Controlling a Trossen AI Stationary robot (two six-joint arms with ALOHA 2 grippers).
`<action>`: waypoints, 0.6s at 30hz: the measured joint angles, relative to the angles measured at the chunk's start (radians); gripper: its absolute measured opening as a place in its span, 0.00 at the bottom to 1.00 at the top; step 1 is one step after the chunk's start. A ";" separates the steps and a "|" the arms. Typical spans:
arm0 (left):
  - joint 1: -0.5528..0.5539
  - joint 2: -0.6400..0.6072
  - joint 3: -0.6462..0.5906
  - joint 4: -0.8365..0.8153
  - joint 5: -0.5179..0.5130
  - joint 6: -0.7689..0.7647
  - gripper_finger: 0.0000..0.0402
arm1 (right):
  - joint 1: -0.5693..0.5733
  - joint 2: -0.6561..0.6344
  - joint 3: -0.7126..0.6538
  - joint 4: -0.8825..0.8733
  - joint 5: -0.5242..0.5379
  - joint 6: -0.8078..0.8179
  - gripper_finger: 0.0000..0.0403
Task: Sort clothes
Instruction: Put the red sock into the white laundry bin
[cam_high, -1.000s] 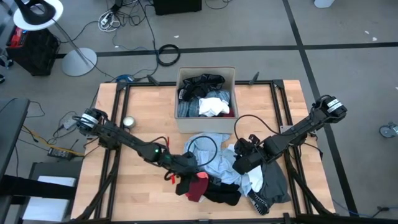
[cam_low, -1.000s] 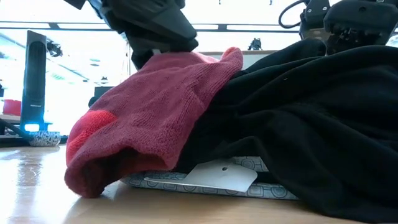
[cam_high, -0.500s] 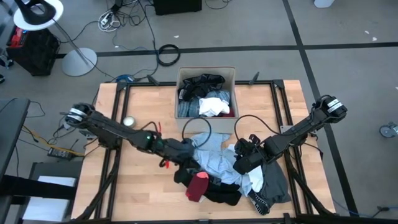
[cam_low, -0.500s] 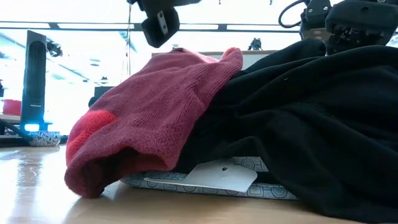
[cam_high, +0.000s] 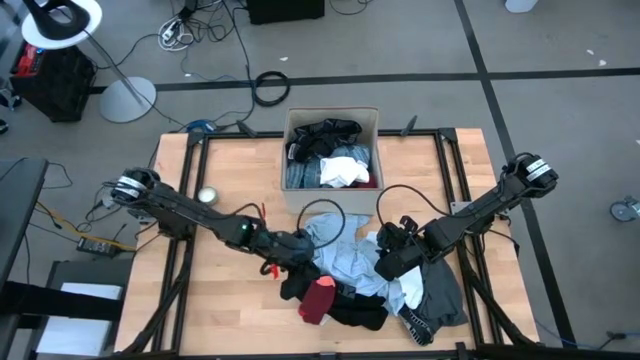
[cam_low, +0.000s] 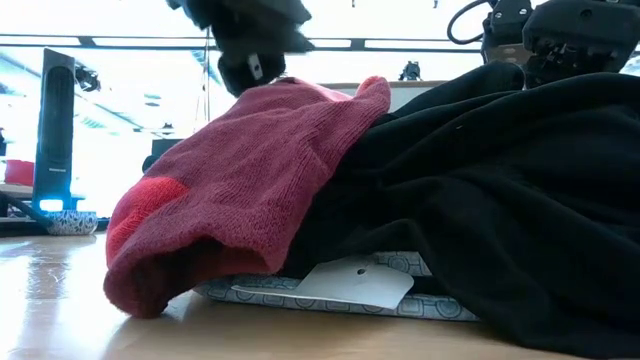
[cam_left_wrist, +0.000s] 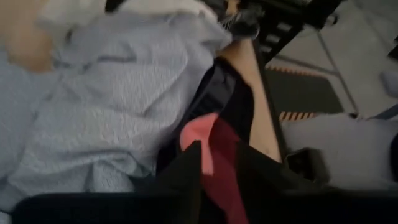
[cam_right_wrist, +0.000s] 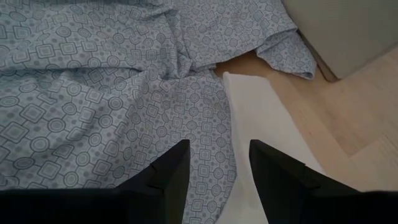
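The clothes (cam_high: 370, 280) are heaped on the near side of the surface (cam_high: 215, 310), with more in the box (cam_high: 330, 150) at the far side. The left gripper (cam_high: 292, 248) has been moved back over the pile's left edge; nothing is seen held, though its jaws cannot be made out. The right gripper (cam_right_wrist: 214, 165) is held open over the light blue cloth (cam_right_wrist: 93, 87). A new pick seems next.

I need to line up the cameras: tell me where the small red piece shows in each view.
High view: red piece at the pile's near-left edge.
Low view: fills left-centre, draped on a black garment.
Left wrist view: red patch beside the light blue garment.
Right wrist view: not in it.
Shared landmark: light blue garment.
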 joint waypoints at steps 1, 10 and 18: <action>0.000 0.013 0.000 -0.003 -0.002 0.003 0.28 | 0.000 0.000 0.000 0.000 0.000 0.000 0.41; -0.021 0.098 -0.001 0.018 0.013 0.007 0.35 | 0.000 0.000 0.000 0.000 0.000 -0.001 0.41; -0.038 0.131 -0.001 0.036 0.017 -0.028 0.26 | 0.000 0.000 0.000 0.000 0.000 0.000 0.41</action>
